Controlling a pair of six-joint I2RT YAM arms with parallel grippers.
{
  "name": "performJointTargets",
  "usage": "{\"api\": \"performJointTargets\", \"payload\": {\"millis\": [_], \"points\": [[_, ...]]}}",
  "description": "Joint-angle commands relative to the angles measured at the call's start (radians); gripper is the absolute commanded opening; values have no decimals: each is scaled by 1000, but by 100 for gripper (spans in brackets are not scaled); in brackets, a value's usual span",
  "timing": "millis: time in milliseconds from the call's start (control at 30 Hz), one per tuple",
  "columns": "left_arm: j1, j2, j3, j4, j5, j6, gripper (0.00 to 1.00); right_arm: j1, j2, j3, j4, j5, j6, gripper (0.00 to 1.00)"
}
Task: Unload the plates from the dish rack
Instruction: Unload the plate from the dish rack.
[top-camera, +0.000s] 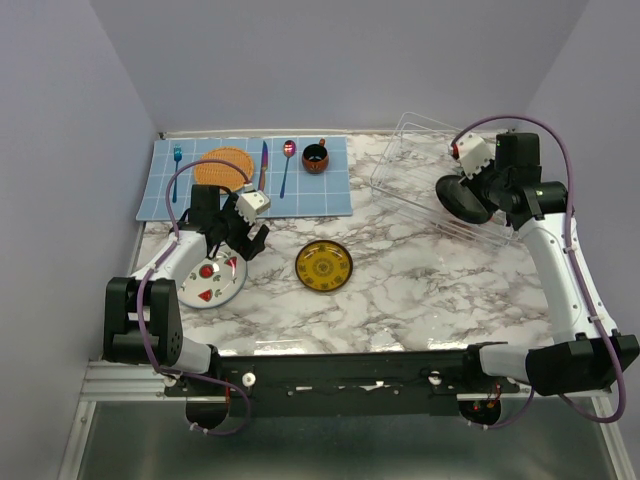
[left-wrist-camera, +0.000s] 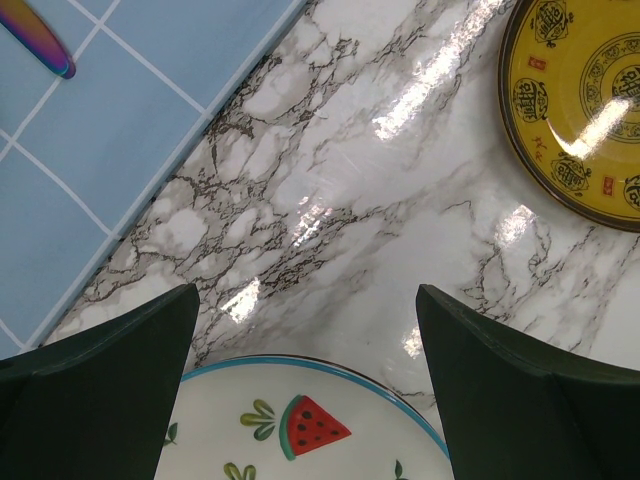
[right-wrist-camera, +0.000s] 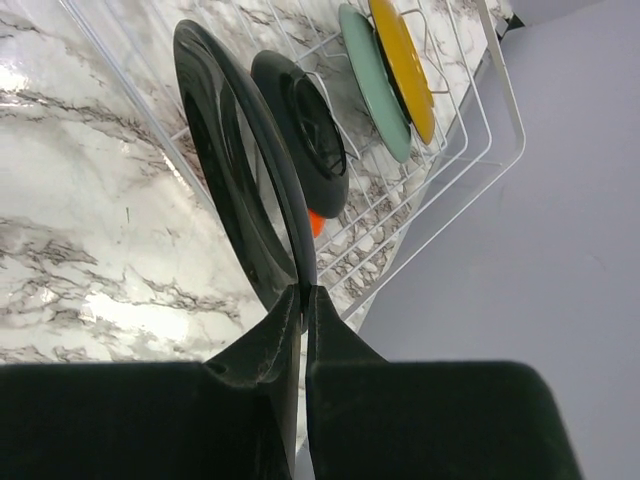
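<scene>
The right gripper (right-wrist-camera: 303, 295) pinched the black plate (right-wrist-camera: 230, 170) by its rim, apparently to lift it edge-up from the dish rack (top-camera: 410, 150); the left gripper (left-wrist-camera: 305, 295) hung spread.

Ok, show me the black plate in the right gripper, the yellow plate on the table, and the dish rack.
black plate (right-wrist-camera: 228, 175): right wrist view, its inner face.
yellow plate (top-camera: 323, 266): top view, its centre.
dish rack (top-camera: 412, 150): top view, bare wire floor.

Marble table (top-camera: 420, 280) bearing blue mat (top-camera: 320, 195), dish rack (top-camera: 415, 170), yellow plate (top-camera: 323, 266), watermelon plate (top-camera: 212, 283)
</scene>
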Motion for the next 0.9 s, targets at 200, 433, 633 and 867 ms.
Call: {"api": "performJointTargets", "payload": {"millis": [200, 433, 633, 867], "points": [[-10, -20, -4, 3, 23, -14, 99, 1, -2, 116, -100, -224, 95, 1], [-14, -23, 8, -3, 21, -16, 99, 1, 2, 157, -160, -382, 147, 1], [-23, -13, 28, -17, 24, -21, 99, 3, 16, 157, -197, -534, 190, 1], [-34, -8, 36, -26, 15, -13, 99, 6, 45, 137, -220, -698, 219, 1]]}}
